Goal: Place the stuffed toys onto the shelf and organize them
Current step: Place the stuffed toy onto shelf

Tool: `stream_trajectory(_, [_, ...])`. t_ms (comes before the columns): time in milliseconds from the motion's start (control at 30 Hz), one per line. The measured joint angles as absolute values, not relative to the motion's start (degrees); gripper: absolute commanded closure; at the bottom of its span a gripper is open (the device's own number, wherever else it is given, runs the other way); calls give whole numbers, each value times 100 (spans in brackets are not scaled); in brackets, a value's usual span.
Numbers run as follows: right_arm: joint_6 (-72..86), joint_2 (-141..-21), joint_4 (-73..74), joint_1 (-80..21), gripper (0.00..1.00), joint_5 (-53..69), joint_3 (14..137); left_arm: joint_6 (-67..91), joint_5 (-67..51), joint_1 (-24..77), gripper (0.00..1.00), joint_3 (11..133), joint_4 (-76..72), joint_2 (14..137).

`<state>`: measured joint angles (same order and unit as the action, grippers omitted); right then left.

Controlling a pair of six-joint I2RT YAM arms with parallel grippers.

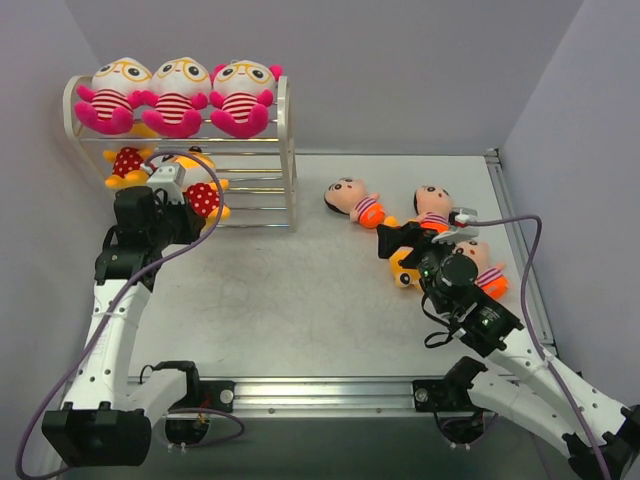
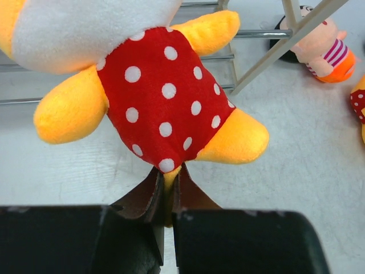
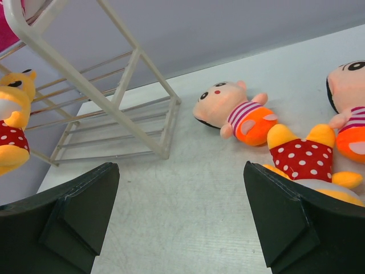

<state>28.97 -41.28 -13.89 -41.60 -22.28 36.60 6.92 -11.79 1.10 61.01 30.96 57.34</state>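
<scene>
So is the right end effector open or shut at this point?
Open. The right end effector shows its fingers wide apart in its wrist view, only bare table between them, nothing gripped.

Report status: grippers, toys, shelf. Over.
Left gripper shut on a yellow toy at the shelf front. Right gripper open above the table toys. Three pink toys on top tier. No blockage seen.
</scene>
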Motion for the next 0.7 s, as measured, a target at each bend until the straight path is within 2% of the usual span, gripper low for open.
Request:
stream_trajectory(333, [2574,-3798,-1382,-4154,5,-2403,3347,639,-1481,12,98,6084,3083,5837])
stream_trajectory(700, [2390,-3715,-1387,-4121,5,-2438,3175,266,-1581,-436,97,6084,2276,6580])
